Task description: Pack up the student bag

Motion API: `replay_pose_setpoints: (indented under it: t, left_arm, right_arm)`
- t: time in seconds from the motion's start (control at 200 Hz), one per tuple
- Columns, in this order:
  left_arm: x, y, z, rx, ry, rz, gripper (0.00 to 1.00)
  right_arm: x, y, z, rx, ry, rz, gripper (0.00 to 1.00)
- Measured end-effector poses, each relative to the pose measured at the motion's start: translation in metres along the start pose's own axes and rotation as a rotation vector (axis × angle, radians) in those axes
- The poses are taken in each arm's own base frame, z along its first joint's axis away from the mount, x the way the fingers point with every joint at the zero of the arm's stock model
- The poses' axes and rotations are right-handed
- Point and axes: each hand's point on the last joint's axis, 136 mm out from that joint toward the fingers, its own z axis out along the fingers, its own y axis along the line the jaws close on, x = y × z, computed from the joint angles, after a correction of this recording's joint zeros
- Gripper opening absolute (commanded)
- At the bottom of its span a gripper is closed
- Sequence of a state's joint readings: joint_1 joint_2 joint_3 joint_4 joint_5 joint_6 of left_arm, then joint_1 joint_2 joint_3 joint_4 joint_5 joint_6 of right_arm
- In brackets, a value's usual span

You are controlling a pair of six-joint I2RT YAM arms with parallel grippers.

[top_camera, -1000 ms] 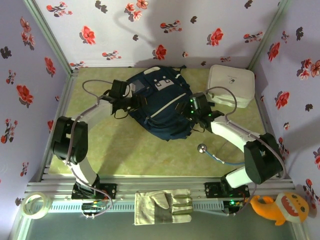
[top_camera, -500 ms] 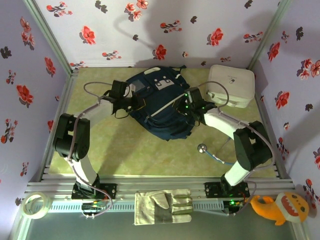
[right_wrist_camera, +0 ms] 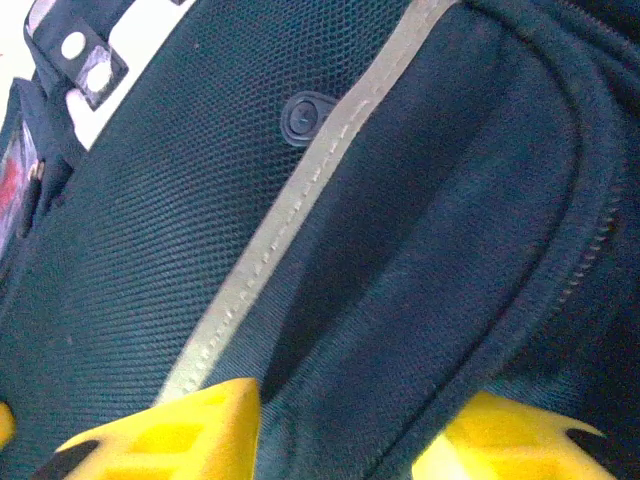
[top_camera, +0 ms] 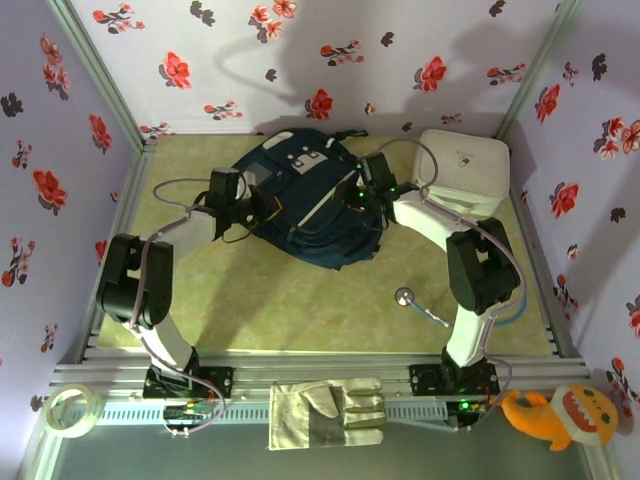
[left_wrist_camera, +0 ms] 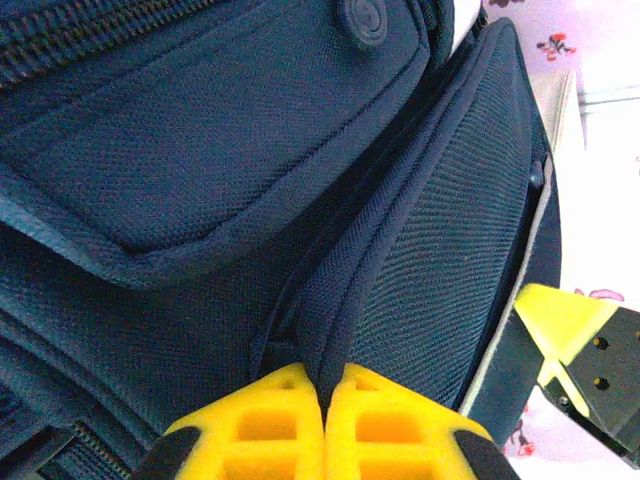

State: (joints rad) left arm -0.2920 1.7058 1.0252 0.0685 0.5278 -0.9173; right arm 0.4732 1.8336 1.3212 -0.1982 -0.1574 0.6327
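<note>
- One roll of clear tape (top_camera: 68, 410) sits at the far left on the front ledge, below the green tabletop (top_camera: 250, 300) and well apart from everything else.
- My left arm reaches in from the left, and the left end effector (top_camera: 262, 206) meets the left side of the student bag (top_camera: 310, 235).
- On the left wrist camera, the left end effector (left_wrist_camera: 325, 385) is clenched. Its yellow fingers (left_wrist_camera: 260, 430) meet on a raised fold of the bag's navy fabric, below a pocket flap with a round snap (left_wrist_camera: 362, 18).
- The student bag lies flat at the back middle of the tabletop, close to the rear wall. Its grey panel and white patches are at the far end.
- A pale work glove (top_camera: 325, 413) lies on the front ledge between the two arm bases.
- My right arm bends in from the right, and the right end effector (top_camera: 352, 198) rests on the bag's right side.
- On the right wrist camera, the right end effector (right_wrist_camera: 355, 400) is released. Its yellow fingers (right_wrist_camera: 170, 435) stand apart either side of a bulging pocket, beside a grey stripe (right_wrist_camera: 300, 210). I cannot tell whether they press into the cloth.
- A small round metal disc on a thin cord (top_camera: 405, 296) lies on the tabletop, nearer me than the bag and apart from it.
- A white rounded case (top_camera: 462, 172) fills the back right corner, near the bag's right edge.
- An orange plush toy (top_camera: 550, 415) sits at the far right of the front ledge.
</note>
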Motion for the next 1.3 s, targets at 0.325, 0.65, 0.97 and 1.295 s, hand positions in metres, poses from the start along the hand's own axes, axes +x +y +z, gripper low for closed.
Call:
replay_pose_setpoints:
  t: [0.325, 0.65, 0.97, 1.295]
  left_arm:
    - [-0.002, -0.007, 0.001, 0.032, -0.016, -0.098, 0.00]
    - [0.010, -0.032, 0.012, 0.088, -0.014, -0.144, 0.00]
    - [0.017, -0.039, 0.022, 0.114, -0.001, -0.163, 0.00]
    - [0.016, -0.040, 0.022, 0.120, -0.004, -0.163, 0.00]
  right_arm:
    - [0.007, -0.009, -0.070, 0.091, -0.100, 0.006, 0.54]
    - [0.096, 0.077, -0.069, 0.024, -0.031, -0.101, 0.40]
    - [0.124, 0.086, -0.024, 0.104, 0.003, -0.120, 0.33]
    - [0.098, 0.086, -0.014, 0.199, -0.092, -0.130, 0.29]
